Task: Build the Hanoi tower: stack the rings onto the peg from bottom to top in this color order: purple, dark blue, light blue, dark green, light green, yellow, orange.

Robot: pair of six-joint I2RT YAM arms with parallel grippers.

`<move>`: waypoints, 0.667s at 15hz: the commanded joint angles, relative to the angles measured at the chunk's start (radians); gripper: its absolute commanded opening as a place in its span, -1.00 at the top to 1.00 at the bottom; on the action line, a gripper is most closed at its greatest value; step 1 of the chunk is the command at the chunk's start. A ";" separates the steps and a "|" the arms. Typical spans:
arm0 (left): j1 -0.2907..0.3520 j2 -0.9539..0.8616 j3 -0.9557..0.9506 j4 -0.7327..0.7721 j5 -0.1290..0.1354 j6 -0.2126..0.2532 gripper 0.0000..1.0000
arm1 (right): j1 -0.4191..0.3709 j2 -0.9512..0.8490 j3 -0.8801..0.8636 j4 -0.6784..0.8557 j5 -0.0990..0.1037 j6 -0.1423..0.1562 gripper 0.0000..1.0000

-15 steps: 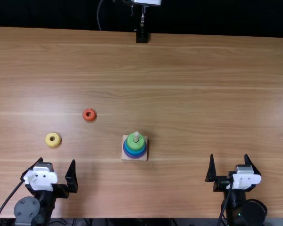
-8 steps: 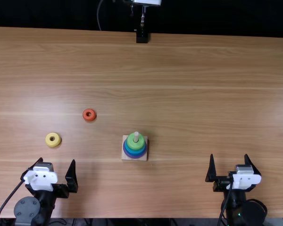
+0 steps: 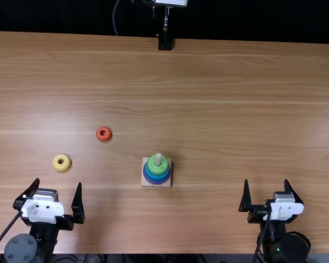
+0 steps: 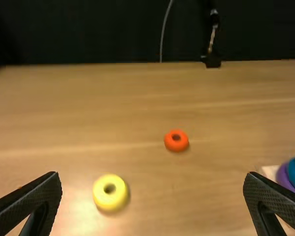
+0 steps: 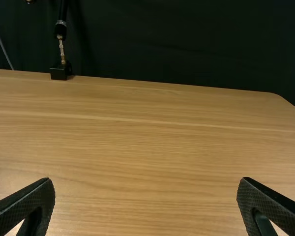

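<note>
Table [image 3: 208,98] seen from above, with two rings waiting to be stacked. Your left gripper [image 3: 58,182] is spread wide and holds nothing. Just ahead of it, roughly in line with the gap between its fingers, the yellow ring [image 3: 62,167] lies flat. Farther ahead and to that hand's right is the orange ring [image 3: 105,137], also flat.

Well to the left hand's right and a little ahead, a pale square base [image 3: 146,183] bears the upright peg [image 3: 158,159]. Purple [image 3: 158,182] sits lowest, blues above it, and a light green ring [image 3: 153,167] is on top, with bare peg above. You cannot tell for sure whether dark green lies beneath. Your right gripper [image 3: 266,181] is empty too, its fingers wide apart, with the stack well to its left.

The step in hand looks to be yellow, leaving orange for last. Your next move calls for the left hand to go forward, centre on the yellow ring, lower around its rim and close. Then lift it clear of the peg tip, carry it right and line up the hole before letting go.
</note>
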 commanded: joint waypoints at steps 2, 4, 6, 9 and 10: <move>-0.007 0.107 0.159 0.003 -0.015 0.188 -1.00 | -0.009 -0.013 -0.030 -0.008 0.002 -0.001 -1.00; -0.001 0.217 0.263 0.001 -0.006 0.189 -1.00 | -0.009 -0.013 -0.030 -0.008 0.002 -0.003 -1.00; 0.016 0.352 0.401 -0.014 -0.013 0.195 -1.00 | -0.009 -0.013 -0.029 -0.006 0.002 -0.001 -1.00; 0.068 0.590 0.591 -0.112 -0.013 0.195 -1.00 | -0.009 -0.013 -0.030 -0.006 0.002 -0.001 -1.00; 0.082 0.662 0.645 -0.148 -0.004 0.193 -1.00 | -0.009 -0.013 -0.029 -0.006 0.002 -0.001 -1.00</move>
